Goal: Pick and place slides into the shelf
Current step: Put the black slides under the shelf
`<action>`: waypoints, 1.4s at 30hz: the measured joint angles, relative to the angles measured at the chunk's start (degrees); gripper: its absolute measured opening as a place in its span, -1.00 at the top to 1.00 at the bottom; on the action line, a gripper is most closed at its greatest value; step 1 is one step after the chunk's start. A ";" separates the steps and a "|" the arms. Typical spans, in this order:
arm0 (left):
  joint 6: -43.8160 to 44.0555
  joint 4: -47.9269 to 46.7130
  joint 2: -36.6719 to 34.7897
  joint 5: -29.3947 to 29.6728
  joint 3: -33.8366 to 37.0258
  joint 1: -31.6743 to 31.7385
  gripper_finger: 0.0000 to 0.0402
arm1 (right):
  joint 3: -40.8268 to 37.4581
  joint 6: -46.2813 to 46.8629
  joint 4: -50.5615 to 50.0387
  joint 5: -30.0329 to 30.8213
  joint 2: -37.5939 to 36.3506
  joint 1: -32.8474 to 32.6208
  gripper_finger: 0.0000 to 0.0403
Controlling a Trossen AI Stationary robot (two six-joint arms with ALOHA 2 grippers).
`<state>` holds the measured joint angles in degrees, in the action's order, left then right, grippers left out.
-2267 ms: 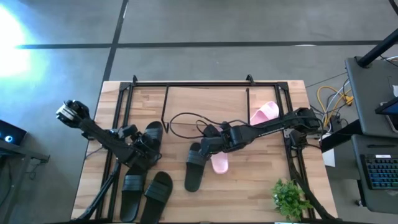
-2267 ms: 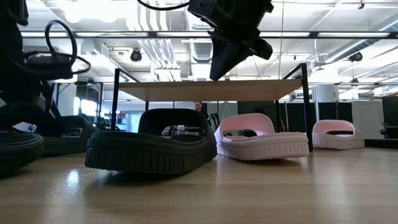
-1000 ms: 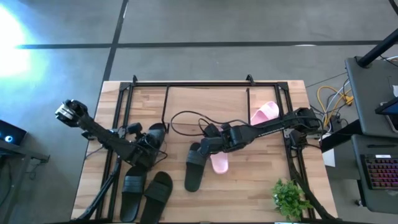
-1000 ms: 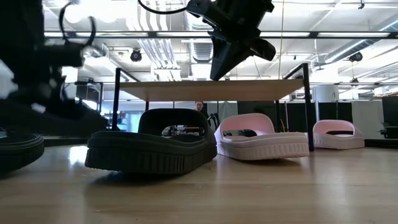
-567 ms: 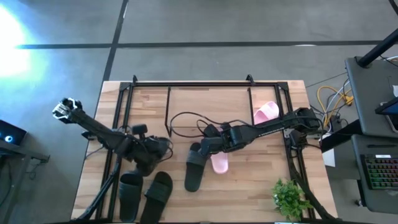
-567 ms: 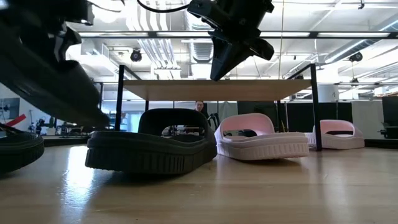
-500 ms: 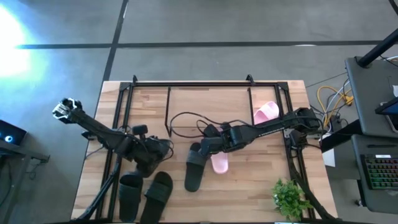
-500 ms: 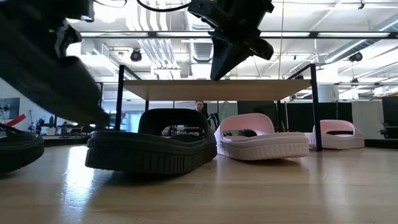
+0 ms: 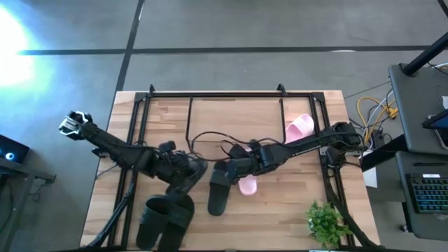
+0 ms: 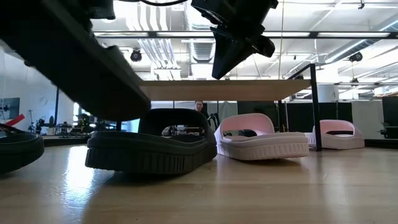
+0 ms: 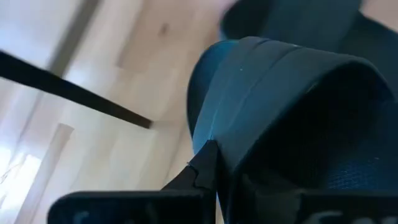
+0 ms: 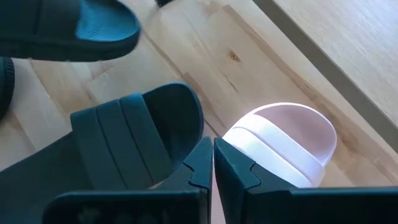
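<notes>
A black slide (image 10: 81,68) hangs in the air left of the table's middle, gripped by the strap in the left gripper (image 9: 187,170), whose fingers are clamped together on it; in the low view its ribbed sole fills the upper left, tilted, clear of the tabletop (image 9: 280,217). Right of it, a second black slide (image 9: 219,186) lies flat near the middle of the table, with a pink slide (image 9: 246,183) just beside it on the right. The right gripper (image 12: 213,163) hovers above these two, fingers pressed together and holding nothing, its tips over the gap between the black strap and the pink strap. Two more black slides (image 9: 164,220) lie side by side at the near left. Another pink slide (image 9: 298,127) lies farther right, by the right legs of the shelf (image 10: 214,89), whose wood top stands above the far half of the table. A small green plant (image 9: 324,222) sits at the near right corner.
</notes>
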<state>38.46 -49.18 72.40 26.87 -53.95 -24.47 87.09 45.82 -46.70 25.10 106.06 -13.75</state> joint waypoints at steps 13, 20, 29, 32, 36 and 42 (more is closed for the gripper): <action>-4.21 10.18 4.27 7.40 0.02 11.36 1.00 | 0.00 0.85 0.00 0.00 0.00 0.01 0.96; -7.57 10.31 15.54 11.42 -0.59 14.01 1.00 | 0.00 2.68 -0.55 0.00 0.00 0.01 0.96; -9.21 7.27 24.35 16.22 -4.98 13.92 1.00 | 0.00 5.02 -2.96 -0.01 0.00 -0.27 0.96; -9.12 7.63 24.66 15.75 -5.76 13.95 0.99 | 0.00 5.20 -2.99 0.00 0.00 -0.25 0.96; -10.29 8.33 24.24 14.92 -5.88 13.99 0.85 | 0.00 4.74 -2.93 -0.02 0.00 -0.26 0.96; -9.37 8.10 24.19 12.76 -5.80 14.01 0.44 | 0.00 4.49 -2.80 -0.01 0.00 -0.25 0.96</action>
<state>29.09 -41.07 96.60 39.63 -59.75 -10.46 87.09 50.31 -49.50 25.09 106.06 -14.00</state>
